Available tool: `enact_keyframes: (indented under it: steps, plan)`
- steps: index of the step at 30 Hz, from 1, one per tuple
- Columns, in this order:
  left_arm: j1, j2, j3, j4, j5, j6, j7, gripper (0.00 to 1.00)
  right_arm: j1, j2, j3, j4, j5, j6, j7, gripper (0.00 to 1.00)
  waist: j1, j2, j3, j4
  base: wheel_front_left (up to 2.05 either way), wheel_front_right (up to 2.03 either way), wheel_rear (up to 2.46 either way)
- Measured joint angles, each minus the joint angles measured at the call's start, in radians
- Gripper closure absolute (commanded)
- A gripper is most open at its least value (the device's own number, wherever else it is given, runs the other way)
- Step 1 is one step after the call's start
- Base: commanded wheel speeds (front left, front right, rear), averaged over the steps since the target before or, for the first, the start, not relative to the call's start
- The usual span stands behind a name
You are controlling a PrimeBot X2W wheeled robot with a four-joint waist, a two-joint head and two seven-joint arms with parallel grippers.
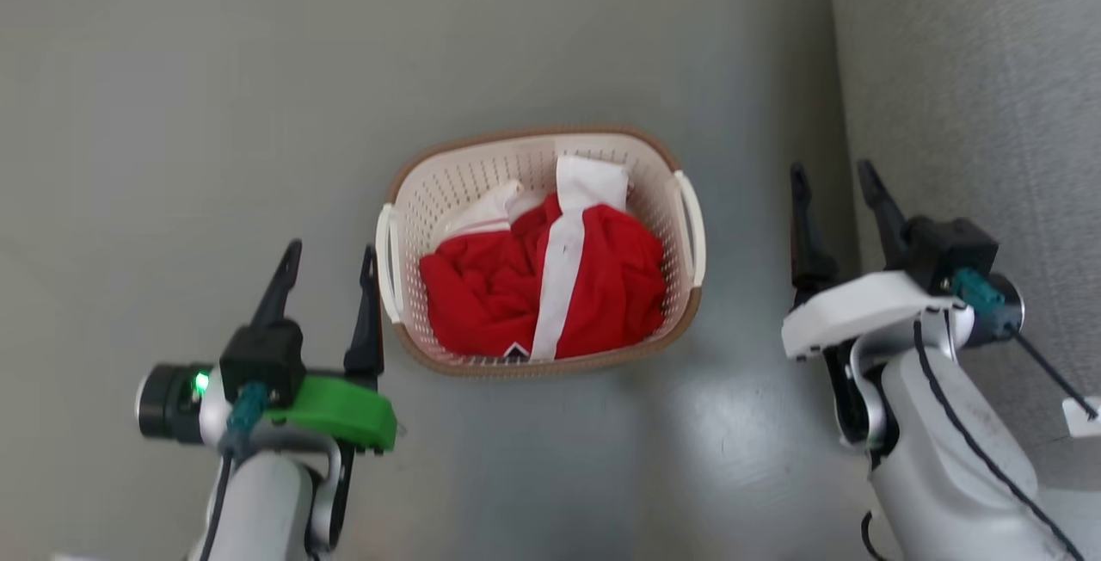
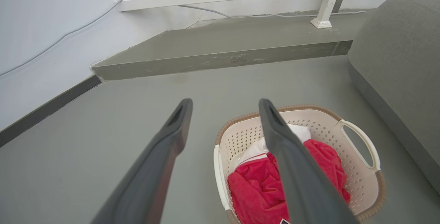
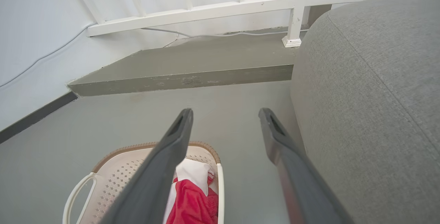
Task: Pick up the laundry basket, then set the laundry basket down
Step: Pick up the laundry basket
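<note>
Laundry basket (image 1: 456,187) sits on the grey floor (image 1: 172,114), upright, centred between the two arms and not lifted. It holds a crumpled red garment (image 1: 490,286) with white panels.

Left gripper (image 1: 331,249) is spread wide and holds nothing. Its inner finger is just beside the basket's left handle (image 1: 385,268). From the head view I can't tell if they touch, and its height above the floor is unclear. In the left wrist view the left gripper (image 2: 225,103) points past the basket's (image 2: 323,127) left side, with one finger crossing in front of the clothes.

Right gripper (image 1: 832,169) is also wide apart and empty. It sits in the gap between the right handle (image 1: 692,225) and the grey upholstered seat (image 1: 972,70), clearly apart from the handle. In the right wrist view the right gripper (image 3: 225,111) is aimed past the basket (image 3: 117,179), which lies low on its inner side.

The arms flank the laundry basket, most likely because a two-handle lift needs one claw per side. My read is that this is the approach stage and no grasp has been made. The right side has further to close in than the left, and the seat crowds it, so there is little room for that arm to swing. The load looks light and soft, and uneven gripping would tip it.
</note>
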Motion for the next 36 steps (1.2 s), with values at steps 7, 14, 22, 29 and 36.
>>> enact_keyframes:
  steps: [7,14,22,29,36]
  plan:
    - [-0.101,-0.004,0.001,0.064,-0.011,-0.002,0.001,0.00,-0.075,-0.008,-0.012,0.058,-0.006,0.000,0.000,0.00,0.0000,0.0000,0.089,0.015,0.00,0.00,0.00]
    - [-0.210,-0.010,0.003,0.140,-0.041,-0.002,0.001,0.00,-0.167,-0.014,-0.022,0.118,-0.007,0.000,0.003,0.00,0.0001,0.0000,0.191,0.033,0.00,0.00,0.00]
    - [-0.313,-0.016,0.001,0.223,-0.070,-0.002,0.009,0.00,-0.250,-0.024,-0.030,0.176,-0.012,0.000,0.015,0.00,0.0001,0.0000,0.294,0.047,0.00,0.00,0.00]
    - [-0.401,-0.021,-0.028,0.274,-0.120,-0.002,0.009,0.00,-0.317,-0.029,-0.023,0.216,-0.018,0.001,0.032,0.00,0.0001,0.0000,0.384,0.057,0.00,0.00,0.00]
    - [-0.465,-0.024,-0.071,0.356,-0.137,-0.009,0.008,0.00,-0.360,-0.029,-0.002,0.283,-0.024,0.014,0.034,0.00,0.0001,0.0000,0.464,0.069,0.00,0.00,0.00]
